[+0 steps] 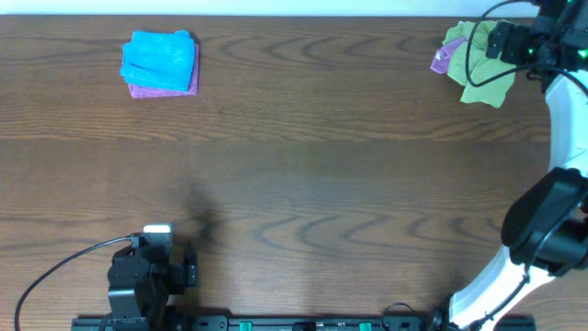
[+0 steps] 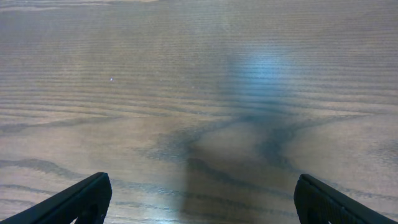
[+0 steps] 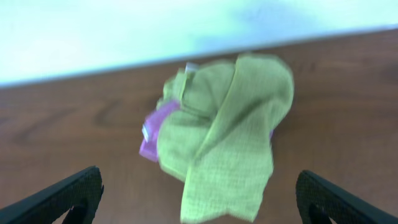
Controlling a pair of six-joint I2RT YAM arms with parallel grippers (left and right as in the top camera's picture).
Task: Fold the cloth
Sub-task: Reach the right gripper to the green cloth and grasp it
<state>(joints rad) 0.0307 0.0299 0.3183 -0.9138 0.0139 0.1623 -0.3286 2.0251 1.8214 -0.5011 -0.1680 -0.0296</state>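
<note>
The lime-green cloth [image 1: 476,66] lies crumpled at the table's far right corner, on top of a purple cloth [image 1: 442,59]. In the right wrist view the green cloth [image 3: 227,137] is bunched, with the purple cloth [image 3: 155,134] peeking out at its left. My right gripper [image 3: 199,202] is open, above and just short of the cloth, holding nothing; overhead it sits by the cloth's right side [image 1: 511,44]. My left gripper [image 2: 202,199] is open and empty over bare wood near the front left [image 1: 175,267].
A folded bright blue cloth [image 1: 158,60] on a purple cloth [image 1: 163,89] lies at the far left. The table's back edge [image 3: 124,68] runs just behind the green cloth, against a white wall.
</note>
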